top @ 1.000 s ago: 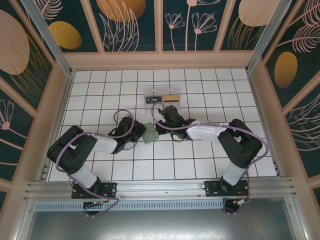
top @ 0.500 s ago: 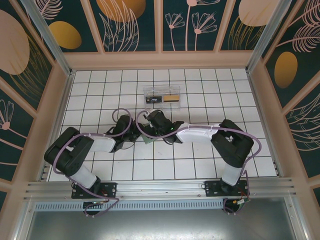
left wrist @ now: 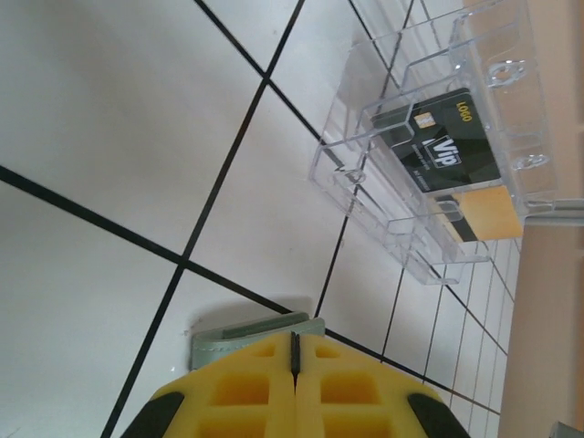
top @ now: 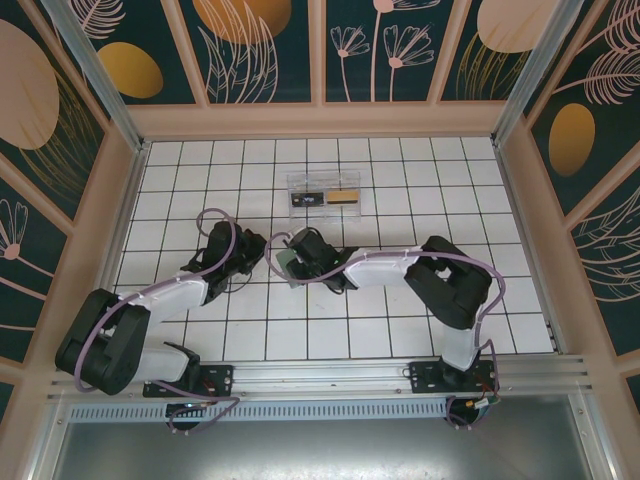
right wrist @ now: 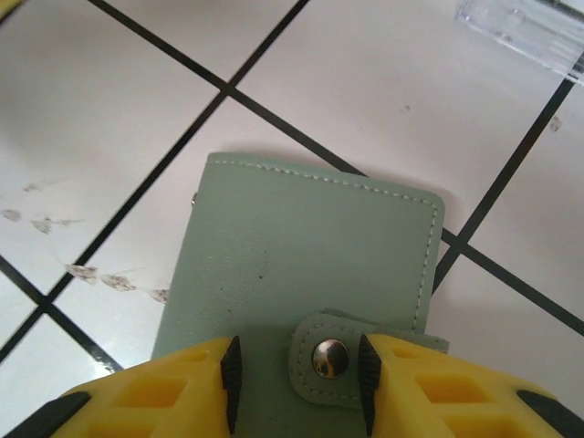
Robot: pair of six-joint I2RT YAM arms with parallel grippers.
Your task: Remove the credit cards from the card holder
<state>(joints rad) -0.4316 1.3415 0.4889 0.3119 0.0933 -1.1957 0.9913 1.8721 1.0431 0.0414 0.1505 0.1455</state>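
My right gripper (right wrist: 294,365) straddles the holder's (right wrist: 301,246) snap tab (right wrist: 319,333), jaws apart, probably to unfasten it. My left gripper (left wrist: 294,358) is closed above the table, clear of the holder.

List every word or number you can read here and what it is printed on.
"Vip": white letters on the black card in the clear plastic tray.
"LOGO": gold letters on that same card.
Small print beside "Vip": too small to read.
No text on the mint-green leather card holder.
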